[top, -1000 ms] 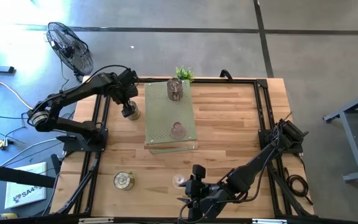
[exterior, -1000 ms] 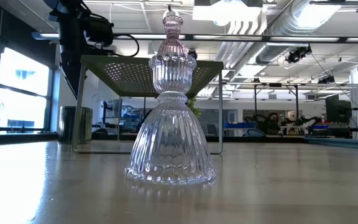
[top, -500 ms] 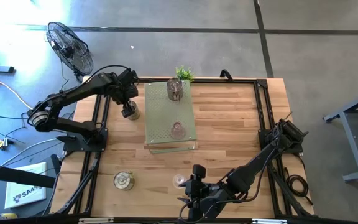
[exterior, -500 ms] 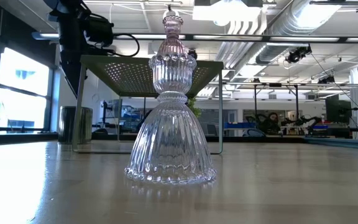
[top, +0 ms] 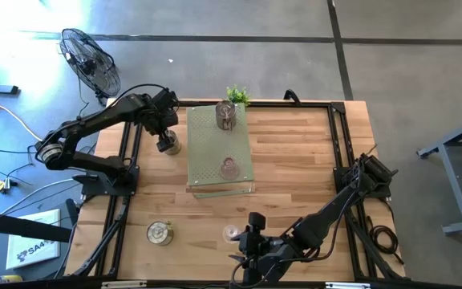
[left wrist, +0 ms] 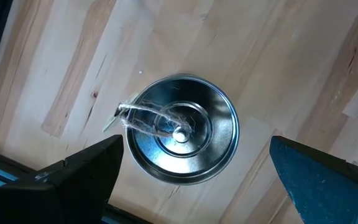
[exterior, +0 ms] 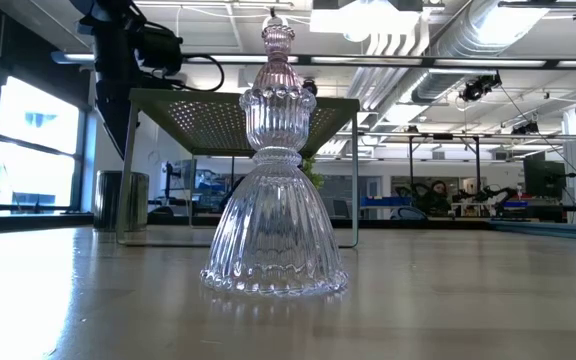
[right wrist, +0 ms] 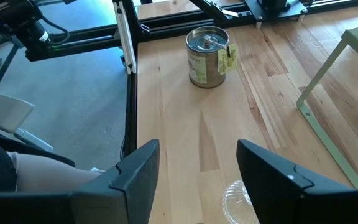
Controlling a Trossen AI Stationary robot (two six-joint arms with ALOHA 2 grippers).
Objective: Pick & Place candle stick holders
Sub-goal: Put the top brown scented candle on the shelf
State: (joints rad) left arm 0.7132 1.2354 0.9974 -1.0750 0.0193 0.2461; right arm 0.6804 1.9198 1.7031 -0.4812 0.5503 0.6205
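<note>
High view: the left gripper hangs over a metal holder near the worktop's left far edge, fingers apart on either side of it, not clamped. On the green board stand a dark holder and a pink glass holder. Another metal holder sits near the front left. The right gripper waits at the front edge, fingers apart, just beside a clear glass holder.
</note>
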